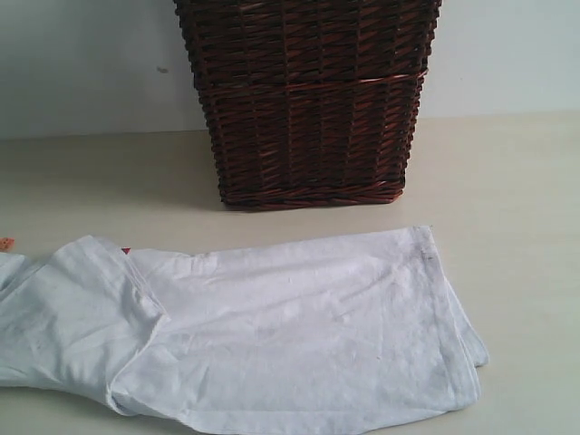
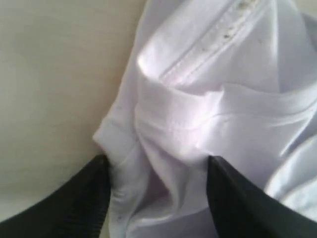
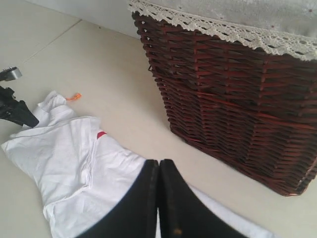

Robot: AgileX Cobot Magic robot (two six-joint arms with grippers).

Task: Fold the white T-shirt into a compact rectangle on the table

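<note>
Closest to me, the left gripper (image 2: 157, 168) has its two black fingers (image 2: 74, 203) standing apart, with a bunched fold of the white T-shirt (image 2: 198, 109) filling the gap and lying against both inner faces. I cannot tell whether they are actually pinching that fold or only straddling it. A stitched seam runs across the cloth just past the fingertips, and bare table (image 2: 49, 99) shows beside the outer face of one finger.

The right gripper (image 3: 158, 166) has its fingers pressed flat together, with nothing between them. It hangs over the shirt's body, the white cloth showing on both sides of the closed pair.

Beyond those right fingertips the shirt lies spread on the pale tabletop, stretching away toward the left fingers, which meet it at its far, rumpled end. A small red mark (image 3: 101, 134) peeks out from a fold about halfway between the two grippers, and an orange tag (image 3: 74, 96) lies on the table just past the left fingers, beside the edge of the cloth.

Farther off, past both grippers, the dark wicker basket (image 3: 237, 109) stands on the table, apart from the shirt, with a strip of bare tabletop between them. A lace-edged liner (image 3: 223, 25) drapes over its rim. Behind it is a plain pale wall (image 1: 82, 63).
</note>
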